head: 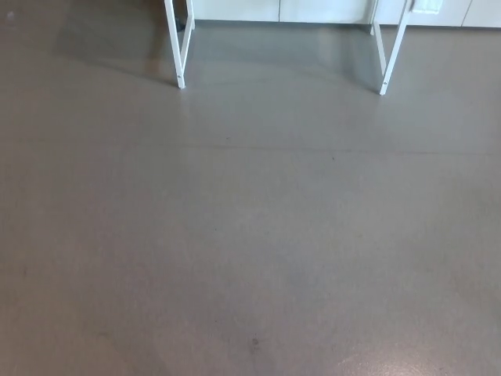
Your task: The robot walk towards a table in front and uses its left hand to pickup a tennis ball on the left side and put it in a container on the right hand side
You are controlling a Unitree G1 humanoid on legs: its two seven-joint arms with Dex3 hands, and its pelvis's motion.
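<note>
Two white table legs [180, 77] stand across the grey floor [250, 235], so likely approach step, walking closer next; neither hand shows, so I cannot tell its state.

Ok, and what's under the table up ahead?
Only grey floor between its white legs, with a white panel behind. The tabletop lies above the frame, so ball and container cannot be seen.

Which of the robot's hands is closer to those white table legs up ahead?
Neither left nor right can be named, because no hand shows in this view. Only the white table legs appear, at the far edge of the grey floor.
</note>
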